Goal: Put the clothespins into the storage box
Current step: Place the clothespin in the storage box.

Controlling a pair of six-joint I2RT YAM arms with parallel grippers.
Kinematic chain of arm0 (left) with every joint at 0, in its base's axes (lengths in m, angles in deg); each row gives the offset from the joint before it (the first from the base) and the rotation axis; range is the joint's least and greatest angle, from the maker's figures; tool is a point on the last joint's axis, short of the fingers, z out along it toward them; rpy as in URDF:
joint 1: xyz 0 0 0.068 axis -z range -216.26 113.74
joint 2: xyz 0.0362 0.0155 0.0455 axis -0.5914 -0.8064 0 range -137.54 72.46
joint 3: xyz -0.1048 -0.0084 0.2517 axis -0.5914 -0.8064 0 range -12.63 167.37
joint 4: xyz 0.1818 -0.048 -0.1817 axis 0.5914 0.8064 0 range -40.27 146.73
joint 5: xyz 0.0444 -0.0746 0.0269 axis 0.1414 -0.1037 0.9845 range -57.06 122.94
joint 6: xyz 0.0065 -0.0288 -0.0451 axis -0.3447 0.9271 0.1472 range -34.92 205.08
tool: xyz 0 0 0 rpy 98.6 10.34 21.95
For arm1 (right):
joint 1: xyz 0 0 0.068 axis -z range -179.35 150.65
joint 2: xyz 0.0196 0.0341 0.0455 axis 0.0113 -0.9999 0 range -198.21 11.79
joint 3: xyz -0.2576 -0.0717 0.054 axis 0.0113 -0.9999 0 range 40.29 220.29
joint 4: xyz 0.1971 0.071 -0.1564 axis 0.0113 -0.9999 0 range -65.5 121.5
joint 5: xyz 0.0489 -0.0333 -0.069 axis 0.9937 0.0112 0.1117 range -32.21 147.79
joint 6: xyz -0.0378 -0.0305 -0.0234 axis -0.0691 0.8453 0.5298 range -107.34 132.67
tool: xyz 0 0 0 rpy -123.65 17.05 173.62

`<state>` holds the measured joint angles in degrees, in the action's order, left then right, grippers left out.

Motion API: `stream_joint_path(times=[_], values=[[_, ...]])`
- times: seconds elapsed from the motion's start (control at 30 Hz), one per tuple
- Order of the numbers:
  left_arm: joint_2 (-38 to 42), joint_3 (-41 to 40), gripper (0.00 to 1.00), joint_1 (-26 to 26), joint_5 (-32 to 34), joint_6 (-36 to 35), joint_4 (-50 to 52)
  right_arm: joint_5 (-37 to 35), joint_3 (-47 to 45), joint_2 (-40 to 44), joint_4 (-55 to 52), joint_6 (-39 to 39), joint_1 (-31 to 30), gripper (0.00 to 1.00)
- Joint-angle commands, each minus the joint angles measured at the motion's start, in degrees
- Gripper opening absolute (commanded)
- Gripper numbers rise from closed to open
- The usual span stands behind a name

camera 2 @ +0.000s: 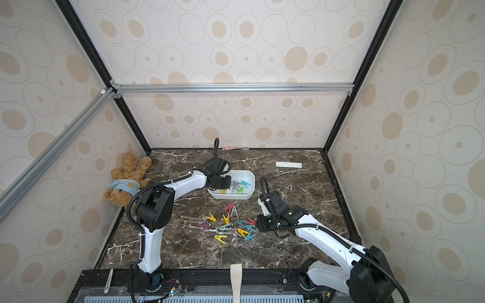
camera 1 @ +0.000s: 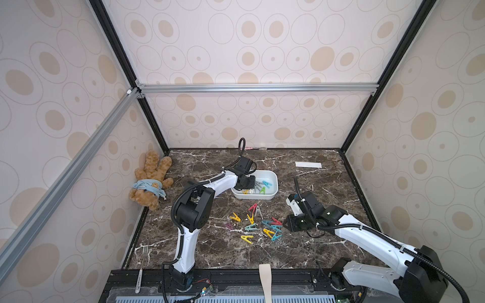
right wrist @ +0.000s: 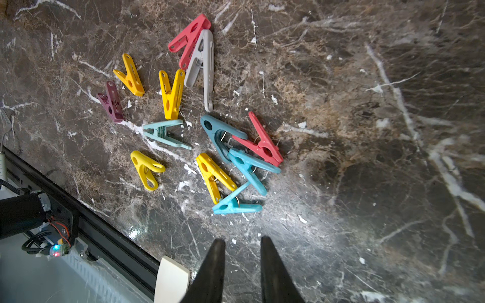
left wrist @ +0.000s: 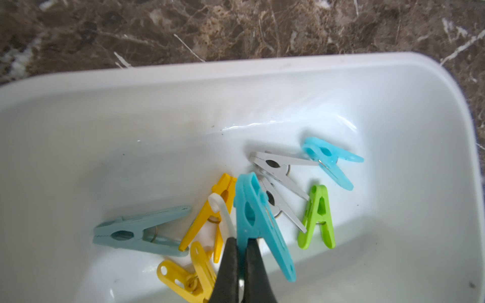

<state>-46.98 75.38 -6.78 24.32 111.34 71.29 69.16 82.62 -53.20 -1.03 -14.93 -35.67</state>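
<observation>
Left wrist view: the left claw [left wrist: 242,242] is pressed together on one leg of a blue clothespin [left wrist: 258,223], which hangs inside the storage box [left wrist: 236,70] with its nose pointing away from the claw. Behind it, on the white floor of the box, lie a pale teal peg [left wrist: 139,233], two yellow pegs [left wrist: 210,215], a white peg [left wrist: 223,215], two grey pegs [left wrist: 278,165], a green peg [left wrist: 317,217] and a light blue peg [left wrist: 330,160]. Whether the held pin touches them I cannot tell.

In both top views the box sits on the counter [camera 1: 315,236] towards the back, near the middle, with the left arm reaching over its far left corner. A dozen loose clothespins [right wrist: 165,133] in yellow, red, teal, grey and purple are scattered on the marble in front of the box, between the two arms.

The right claw [right wrist: 242,240] hangs low just beside that scatter, on its right. Its fingers are spread, with nothing but bare counter between them.

A teddy bear [camera 1: 151,181] lies in the far left corner. A white paper strip [camera 1: 308,164] lies flat at the back right.
</observation>
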Motion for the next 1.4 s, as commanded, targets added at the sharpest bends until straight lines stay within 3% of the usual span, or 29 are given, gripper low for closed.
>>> stream_joint_path(times=[0.0,0.3,0.67,0.93,1.37], values=[[0.4,1.6,0.09,-0.4,0.6,-0.7,-0.3,0.1,-0.5,-0.6,1.1,-0.5,-0.1,0.27],[4.6,0.4,0.36,-0.5,1.2,-2.2,0.1,-0.4,-0.2,-1.8,0.4,0.1,-0.1,0.27],[15.6,-6.9,0.4,-0.4,1.1,-3.1,-0.6,-2.3,4.5,-6.3,-2.3,4.4,-0.2,0.27],[28.2,-18.9,0.42,-0.5,0.4,-2.0,-1.7,-1.5,10.3,-17.2,0.4,10.5,-0.4,0.34],[44.3,-34.9,0.48,-0.5,2.2,2.5,-0.1,-2.5,19.3,-33.2,2.4,18.7,-0.3,0.39]])
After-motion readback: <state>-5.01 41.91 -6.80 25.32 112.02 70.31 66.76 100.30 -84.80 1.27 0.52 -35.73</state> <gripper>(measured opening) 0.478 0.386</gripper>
